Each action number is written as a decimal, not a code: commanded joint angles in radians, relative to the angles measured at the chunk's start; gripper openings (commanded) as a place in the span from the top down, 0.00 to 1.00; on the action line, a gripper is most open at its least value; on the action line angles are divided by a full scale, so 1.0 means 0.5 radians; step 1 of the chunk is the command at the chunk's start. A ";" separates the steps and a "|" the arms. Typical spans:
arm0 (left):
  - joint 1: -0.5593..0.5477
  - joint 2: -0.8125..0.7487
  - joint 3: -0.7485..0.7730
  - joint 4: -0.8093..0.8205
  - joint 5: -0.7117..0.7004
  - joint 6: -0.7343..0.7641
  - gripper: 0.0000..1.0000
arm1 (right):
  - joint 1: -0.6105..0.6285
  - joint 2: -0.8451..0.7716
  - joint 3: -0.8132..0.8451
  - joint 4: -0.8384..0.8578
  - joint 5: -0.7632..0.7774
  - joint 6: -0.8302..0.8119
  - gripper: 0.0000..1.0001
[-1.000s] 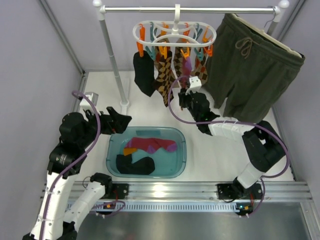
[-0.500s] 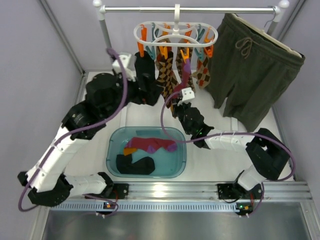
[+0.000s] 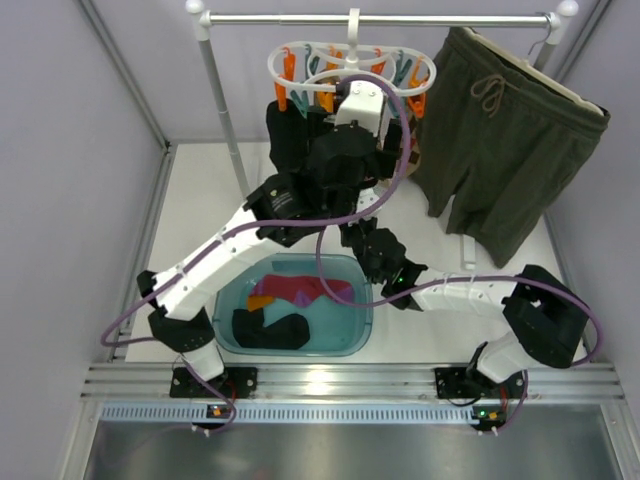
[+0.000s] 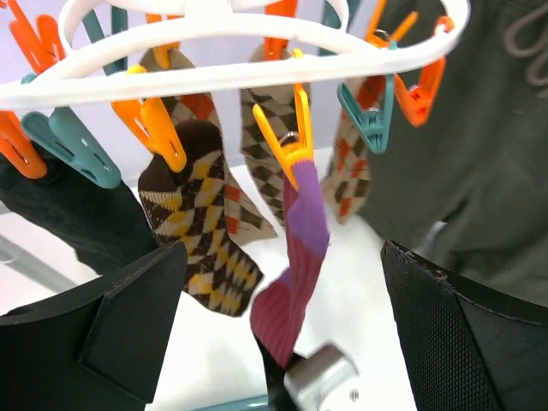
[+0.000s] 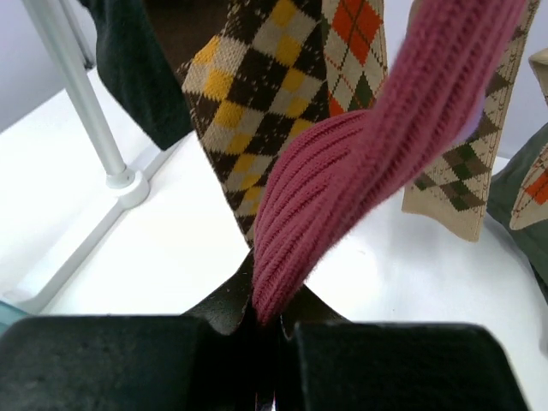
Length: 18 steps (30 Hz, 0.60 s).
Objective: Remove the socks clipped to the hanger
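Socks [image 3: 330, 140] hang clipped to a white ring hanger [image 4: 257, 73], which hooks on a rail [image 3: 420, 18] at the far side of the table [image 3: 200, 200]. We see a black sock [image 4: 77, 214] on the left, argyle socks [image 4: 201, 223] beside it, and a purple sock [image 4: 300, 240] in the middle, held at its top by an orange peg [image 4: 291, 128].

The right gripper [image 5: 265, 321] is closed tight on the cuff of the purple sock, pinching the fabric from below. The left gripper [image 4: 282, 282] is raised to the hanger with its jaws spread wide and holds nothing. It faces the orange peg and the purple sock, not touching either.

We judge the step in hand to be freeing the purple sock. The next move seems to call for the open gripper to squeeze the peg's handles, or for a firm downward pull on the cuff.

A teal tub [image 3: 365, 300] with a few socks in it sits near the arms. Green shorts [image 3: 500, 140] hang to the right.
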 commanded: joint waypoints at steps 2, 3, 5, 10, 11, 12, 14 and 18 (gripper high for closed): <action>-0.010 0.219 0.375 0.060 -0.329 0.256 0.01 | 0.077 -0.031 0.068 -0.016 0.066 -0.108 1.00; -0.010 0.316 0.440 0.057 -0.365 0.287 0.01 | 0.086 -0.028 0.075 -0.025 0.070 -0.123 1.00; -0.007 0.391 0.526 0.073 -0.381 0.376 0.03 | 0.107 -0.031 0.090 -0.041 0.076 -0.132 1.00; 0.058 0.483 0.569 0.085 -0.357 0.343 0.12 | 0.144 -0.034 0.099 -0.050 0.097 -0.157 1.00; 0.091 0.486 0.560 0.088 -0.341 0.324 0.16 | 0.150 -0.037 0.099 -0.050 0.100 -0.163 1.00; 0.107 0.480 0.548 0.088 -0.317 0.312 0.17 | 0.153 -0.040 0.099 -0.053 0.103 -0.175 1.00; 0.156 0.480 0.539 0.103 -0.228 0.245 0.24 | 0.162 -0.046 0.096 -0.047 0.103 -0.194 1.00; 0.214 0.507 0.548 0.140 -0.160 0.238 0.25 | 0.172 -0.046 0.081 -0.035 0.109 -0.224 1.00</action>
